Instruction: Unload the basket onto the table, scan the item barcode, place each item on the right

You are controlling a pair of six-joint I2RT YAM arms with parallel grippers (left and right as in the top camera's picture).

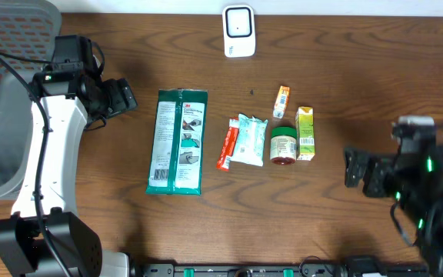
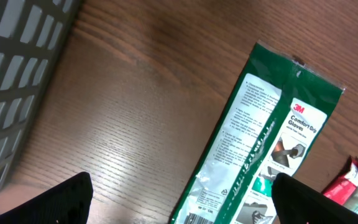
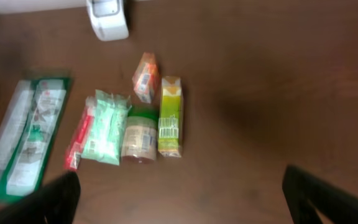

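Our left gripper (image 1: 126, 98), upper left of the overhead frame, and right gripper (image 1: 354, 168), middle right, both stand wide and empty. We judge the task is at its start, with nothing picked. The glove packet (image 1: 177, 142) lies centre-left, the green carton (image 1: 304, 132) centre-right and the scanner (image 1: 238, 31) top centre. Next we must grasp one item and turn its barcode towards the scanner.
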